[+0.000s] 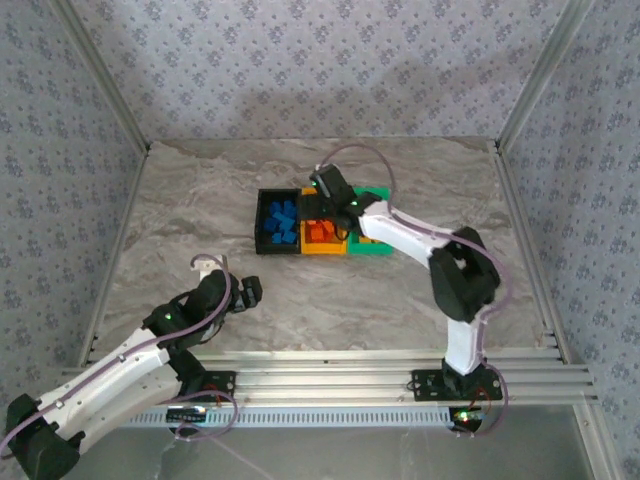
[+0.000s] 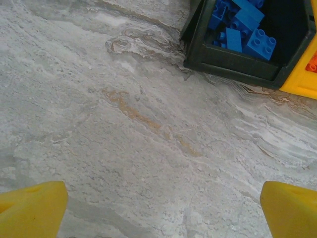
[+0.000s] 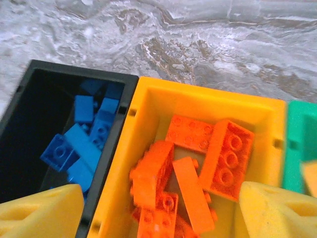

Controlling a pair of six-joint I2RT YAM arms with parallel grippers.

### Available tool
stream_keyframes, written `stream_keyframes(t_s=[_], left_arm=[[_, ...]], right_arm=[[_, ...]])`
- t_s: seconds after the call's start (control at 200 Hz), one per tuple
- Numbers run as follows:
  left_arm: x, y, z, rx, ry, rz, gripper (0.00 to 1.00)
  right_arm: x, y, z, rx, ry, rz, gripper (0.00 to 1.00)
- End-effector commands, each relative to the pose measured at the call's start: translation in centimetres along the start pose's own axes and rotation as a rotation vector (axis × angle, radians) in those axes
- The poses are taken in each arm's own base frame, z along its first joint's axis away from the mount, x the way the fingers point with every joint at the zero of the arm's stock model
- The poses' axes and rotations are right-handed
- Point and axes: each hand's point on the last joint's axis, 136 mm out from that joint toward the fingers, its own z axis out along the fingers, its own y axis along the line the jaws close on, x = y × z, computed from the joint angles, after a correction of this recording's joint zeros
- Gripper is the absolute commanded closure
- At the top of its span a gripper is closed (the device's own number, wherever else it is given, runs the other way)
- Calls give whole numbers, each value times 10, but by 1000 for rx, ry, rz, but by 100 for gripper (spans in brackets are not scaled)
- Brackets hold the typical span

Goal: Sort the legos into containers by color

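Bins (image 1: pixel 322 250) are standing three in a row: black bin (image 3: pixel 79 69) holding about seven blue bricks (image 3: pixel 81 146), orange bin (image 3: pixel 208 101) about six orange bricks (image 3: pixel 228 158), green bin (image 3: pixel 299 129) mostly hidden. Right gripper (image 3: pixel 158 210) is hanging released and empty directly over the orange pile, long axes lying every way. Left gripper (image 2: pixel 161 210), likewise spread wide, is hovering over bare table (image 2: pixel 148 124), farther off.

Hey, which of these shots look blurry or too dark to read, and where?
Top external: soft and grainy, even light, faint shadows on the back wall. Left wrist: table veining crisp, left hand's fingertips in the bottom corners blurred. Right wrist: orange bricks sharp, black bin interior dim so blue bricks lose detail, right hand's fingertips soft.
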Motion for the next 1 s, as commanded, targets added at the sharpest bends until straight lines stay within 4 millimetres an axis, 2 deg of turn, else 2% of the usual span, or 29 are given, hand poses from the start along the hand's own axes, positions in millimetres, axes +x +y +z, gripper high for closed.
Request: stream_keyframes(t_s=[0.0,0.055,0.085,0.155,0.24,0.355,0.465,0.57,0.655,0.71,0.804,0.874,0.994], left_arm=[[-20,0,-6,-12,-76,-12,0],[-27,-2,-7,-13,-110,-6,0],[-33,-1,-7,-23,-137,-13,0],[-44,0,-8,-38,-194,-30,0],[-65,0,-13,-60,-295,-43,0],[-111,-4,-30,-96,-459,-18,0],[-149,13,-30,-229,-532,37,0],[-170,52,-15,-425,-500,35,0],[-183,76,4,-532,-484,85,0],[-184,97,23,-603,-446,116,0],[-174,133,55,-661,-346,98,0],[-167,144,74,-655,-355,106,0],[-162,139,95,-574,-405,149,0]], right_arm=[[-29,5,-60,-81,-169,20,15],[-29,1,-82,-92,-214,37,13],[-13,-7,-86,-83,-203,37,13],[-3,-18,-105,-70,-236,52,9],[18,-34,-117,-40,-225,60,4],[41,-52,-128,-8,-223,77,0],[52,-77,-140,76,-258,142,0],[59,-97,-148,138,-287,179,0],[62,-111,-150,175,-285,185,0],[62,-117,-150,182,-273,176,0],[64,-131,-149,212,-257,167,0],[64,-139,-150,237,-261,158,0],[61,-146,-155,235,-313,135,0]])
